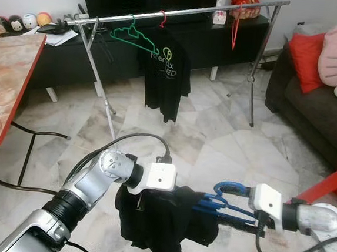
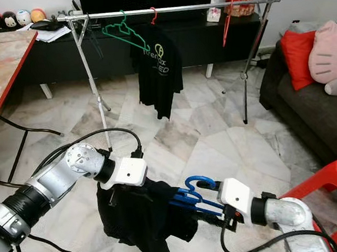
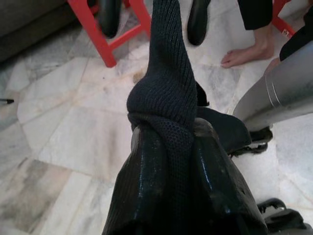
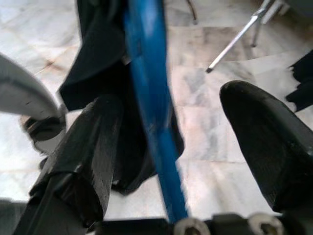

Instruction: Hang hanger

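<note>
A blue hanger (image 1: 224, 198) sits partly inside a black garment (image 1: 166, 220) low in front of me. My left gripper (image 3: 166, 129) is shut on a bunched fold of that garment. The hanger's blue bar (image 4: 149, 122) passes between the fingers of my right gripper (image 4: 171, 98), which stand well apart around it. Farther off stands a clothes rack; its silver rail (image 1: 184, 10) carries a green hanger (image 1: 132, 35), a black T-shirt (image 1: 167, 73) on a red hanger, and another red hanger (image 1: 235, 28).
A marble-topped table (image 1: 7, 82) with a red edge stands at my left. A dark sofa (image 1: 317, 109) with cushions is at the right, a red chair (image 1: 335, 182) nearer. A person's bare foot (image 3: 249, 51) stands close by.
</note>
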Controlling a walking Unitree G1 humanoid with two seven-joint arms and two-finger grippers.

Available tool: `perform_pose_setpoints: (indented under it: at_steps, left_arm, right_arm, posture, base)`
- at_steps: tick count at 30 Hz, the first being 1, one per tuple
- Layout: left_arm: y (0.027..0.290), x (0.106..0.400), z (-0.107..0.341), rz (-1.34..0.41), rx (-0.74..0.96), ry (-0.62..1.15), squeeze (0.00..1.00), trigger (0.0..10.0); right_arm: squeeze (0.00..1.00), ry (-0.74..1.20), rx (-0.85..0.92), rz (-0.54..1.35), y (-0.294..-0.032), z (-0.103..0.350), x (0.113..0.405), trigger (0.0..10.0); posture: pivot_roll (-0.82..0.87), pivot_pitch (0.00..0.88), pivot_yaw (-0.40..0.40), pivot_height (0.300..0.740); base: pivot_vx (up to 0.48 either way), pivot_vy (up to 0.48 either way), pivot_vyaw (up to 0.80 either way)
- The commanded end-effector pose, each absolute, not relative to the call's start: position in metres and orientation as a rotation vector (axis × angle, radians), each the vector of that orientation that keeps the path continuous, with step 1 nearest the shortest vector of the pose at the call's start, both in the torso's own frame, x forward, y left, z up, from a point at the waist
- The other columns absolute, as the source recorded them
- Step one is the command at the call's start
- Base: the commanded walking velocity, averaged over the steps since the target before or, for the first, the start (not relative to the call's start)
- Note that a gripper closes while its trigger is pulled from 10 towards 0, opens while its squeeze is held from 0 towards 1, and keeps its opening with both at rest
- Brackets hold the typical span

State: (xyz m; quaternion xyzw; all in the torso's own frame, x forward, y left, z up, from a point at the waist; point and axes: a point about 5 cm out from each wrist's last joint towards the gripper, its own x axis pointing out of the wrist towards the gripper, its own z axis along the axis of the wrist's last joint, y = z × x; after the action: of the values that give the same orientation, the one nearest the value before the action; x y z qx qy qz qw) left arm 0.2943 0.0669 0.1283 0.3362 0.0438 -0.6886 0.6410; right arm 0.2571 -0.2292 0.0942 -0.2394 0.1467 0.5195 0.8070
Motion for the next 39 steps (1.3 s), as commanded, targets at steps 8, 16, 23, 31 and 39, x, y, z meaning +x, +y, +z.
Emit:
perform_pose_setpoints:
  at_steps: [8, 16, 23, 31, 39]
  left_arm:
    - [0.068, 0.296, 0.141, -1.556, 0.751, 0.045, 0.0, 10.0]
    - [0.069, 0.294, 0.14, -1.561, 0.754, 0.049, 0.0, 10.0]
    - [0.068, 0.294, 0.141, -1.566, 0.752, 0.045, 0.0, 10.0]
    - [0.067, 0.295, 0.143, -1.57, 0.755, 0.037, 0.0, 10.0]
    - [0.065, 0.295, 0.144, -1.573, 0.753, 0.032, 0.0, 10.0]
  right_arm:
    - [0.0, 0.284, -0.482, 1.086, -0.229, 0.096, 0.26, 10.0]
    - [0.0, 0.301, -0.459, 1.115, -0.226, 0.09, 0.255, 0.0]
    - [0.0, 0.318, -0.464, 1.115, -0.226, 0.087, 0.255, 0.0]
    - [0.0, 0.335, -0.462, 1.134, -0.224, 0.083, 0.253, 0.0]
    - [0.0, 0.347, -0.463, 1.132, -0.226, 0.08, 0.252, 0.0]
  posture:
    - [-0.17, 0.0, 0.054, 0.74]
    - [-0.17, 0.0, 0.064, 0.74]
    - [-0.17, 0.0, 0.071, 0.74]
    - [-0.17, 0.0, 0.075, 0.74]
    - [-0.17, 0.0, 0.073, 0.74]
  base:
    - [0.0, 0.0, 0.0]
    - [0.0, 0.0, 0.0]
    - [0.0, 0.0, 0.0]
    - [0.0, 0.0, 0.0]
    - [0.0, 0.0, 0.0]
